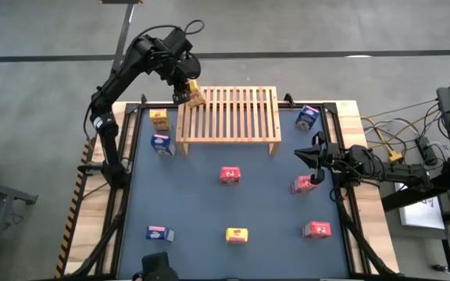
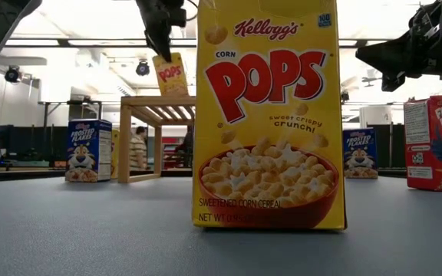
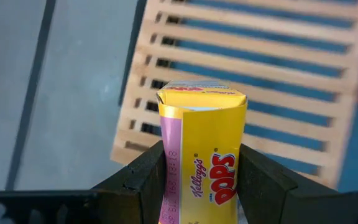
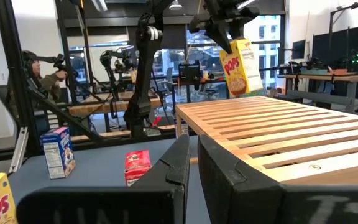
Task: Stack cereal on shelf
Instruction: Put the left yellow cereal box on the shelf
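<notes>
Low view is partly blocked by one yellow box (image 2: 269, 115) standing close to the lens; the rack (image 2: 156, 126) shows only partly behind it, and the left arm's upper links are cut off at the frame top. In the left wrist view the held box's lower part is hidden between the fingers (image 3: 143, 180). Left gripper (image 1: 184, 92) is raised over the rack's far left corner, arm reaching in from the table's left edge, elbow high; its jaws are clamped on the sides of a yellow cereal box (image 1: 194, 94), which hangs slightly tilted above the slats (image 3: 260, 93), whether touching them is unclear. Right gripper (image 1: 312, 152) hovers near the table's right edge, jaws closed on nothing, pointing toward the rack (image 1: 229, 115), just beside a red box (image 1: 303, 184). Other boxes stand scattered on the dark table (image 1: 194, 203): a blue box (image 1: 162, 144) and another yellow box (image 1: 158, 119) left of the rack.
</notes>
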You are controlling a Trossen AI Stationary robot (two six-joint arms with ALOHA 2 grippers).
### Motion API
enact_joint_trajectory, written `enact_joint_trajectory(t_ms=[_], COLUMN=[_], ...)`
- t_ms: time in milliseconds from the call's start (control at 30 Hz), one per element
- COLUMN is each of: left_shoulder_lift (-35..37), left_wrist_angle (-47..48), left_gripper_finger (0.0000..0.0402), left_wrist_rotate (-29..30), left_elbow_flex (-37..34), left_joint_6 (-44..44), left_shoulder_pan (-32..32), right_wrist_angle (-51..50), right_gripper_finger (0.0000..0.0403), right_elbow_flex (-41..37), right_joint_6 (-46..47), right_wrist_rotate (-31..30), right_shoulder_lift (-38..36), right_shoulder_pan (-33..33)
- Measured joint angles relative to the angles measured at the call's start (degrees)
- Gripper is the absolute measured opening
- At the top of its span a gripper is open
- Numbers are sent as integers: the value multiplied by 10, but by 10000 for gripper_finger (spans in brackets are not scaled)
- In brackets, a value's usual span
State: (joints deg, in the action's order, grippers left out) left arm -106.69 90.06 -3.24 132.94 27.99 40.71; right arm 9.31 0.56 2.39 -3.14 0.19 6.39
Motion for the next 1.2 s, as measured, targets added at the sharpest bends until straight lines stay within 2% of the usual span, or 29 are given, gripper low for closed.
enact_joint_trajectory(t_ms=[200,367,533,667,800,967,1200], left_shoulder_lift=[63,139,208,222,203,147,49], left_wrist_angle=[-1,-8,-81,-131,-146,-142,-71], left_gripper_finger=[152,152,152,152,152,152,152], left_wrist_rotate=[-59,-60,-57,-32,-20,-18,-18], left_elbow_flex=[-22,-130,-252,-290,-286,-250,-129], left_joint_6=[-7,-17,19,45,66,78,74], left_shoulder_pan=[-2,-2,-1,-1,-1,0,1], right_wrist_angle=[0,0,2,4,5,5,5], right_gripper_finger=[22,22,22,22,22,22,22], right_elbow_flex=[0,0,0,0,0,0,0], right_joint_6=[0,0,0,0,0,0,1], right_wrist_rotate=[0,0,0,-1,-14,-27,-29], right_shoulder_lift=[0,0,0,0,0,0,0], right_shoulder_pan=[0,0,0,0,0,0,0])
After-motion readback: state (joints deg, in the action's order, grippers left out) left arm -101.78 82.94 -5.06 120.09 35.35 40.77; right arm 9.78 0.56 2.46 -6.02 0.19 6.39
